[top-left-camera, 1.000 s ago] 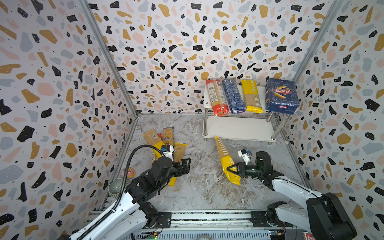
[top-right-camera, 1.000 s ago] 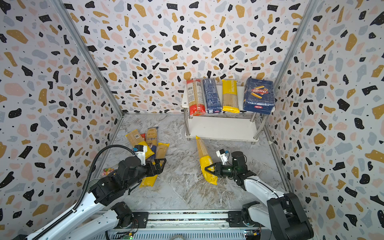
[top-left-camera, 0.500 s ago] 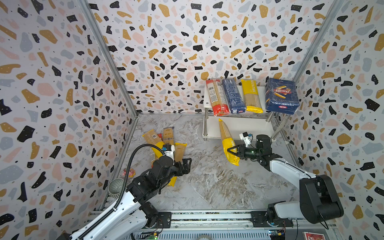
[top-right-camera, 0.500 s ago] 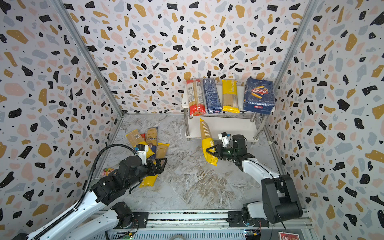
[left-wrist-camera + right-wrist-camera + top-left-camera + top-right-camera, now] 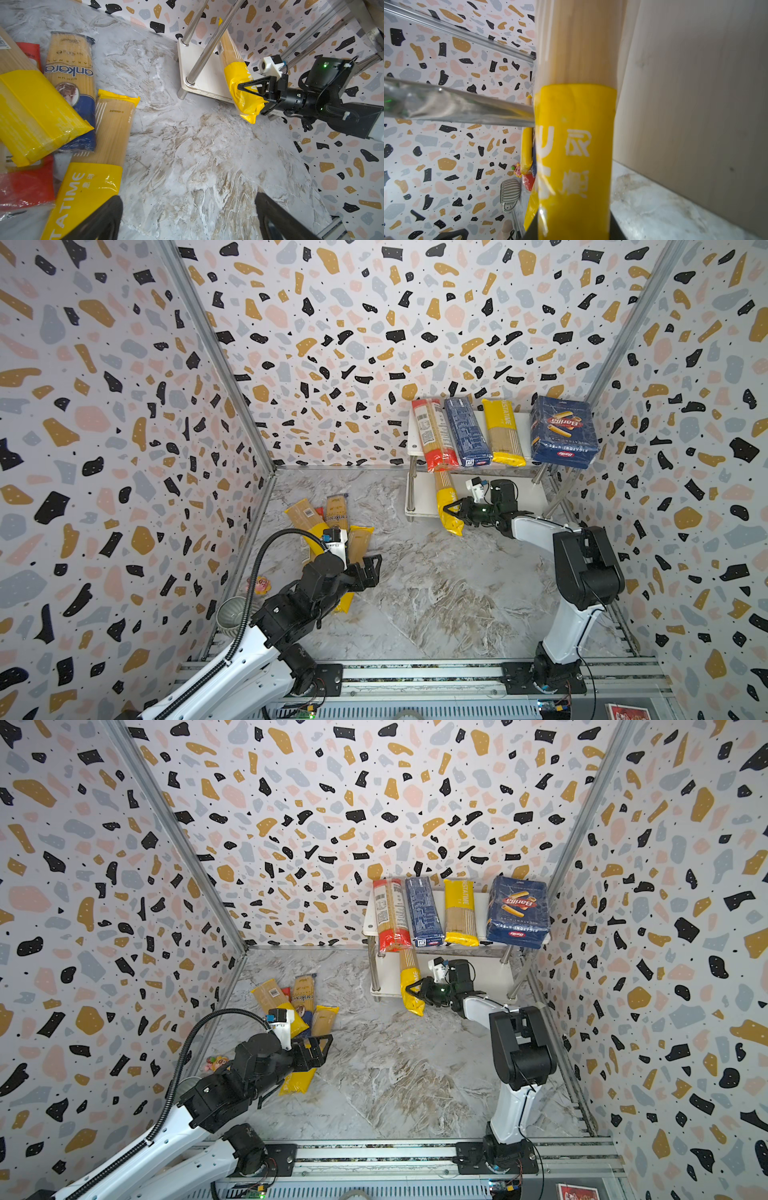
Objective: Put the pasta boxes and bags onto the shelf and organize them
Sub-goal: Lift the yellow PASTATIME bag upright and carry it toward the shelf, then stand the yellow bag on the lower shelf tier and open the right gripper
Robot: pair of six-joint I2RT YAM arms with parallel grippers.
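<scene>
Now, right gripper (image 5: 452, 510): we see its fingers clamped on the yellow bag's (image 5: 443, 487) near end.
Bag edges: slanting over the shelf's (image 5: 417, 499) lower board, overhanging its front edge.
Room: bare board right of it.
Left wrist only: its far end, hidden from above by the top board (image 5: 524, 435).
Left gripper (image 5: 187, 218): fingers wide apart, by loose bags (image 5: 328, 518).

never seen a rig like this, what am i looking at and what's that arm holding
Two robot arms with pincer grippers work over a marble-look table. Two pictures look down from above; two come from cameras on the arms' wrists. The right gripper is shut on a yellow spaghetti bag, its far end between the two boards of the shelf. The left gripper hangs open beside a pile of bags. On top: red-ended bag, narrow blue box, yellow bag, Barilla rigatoni box.
</scene>
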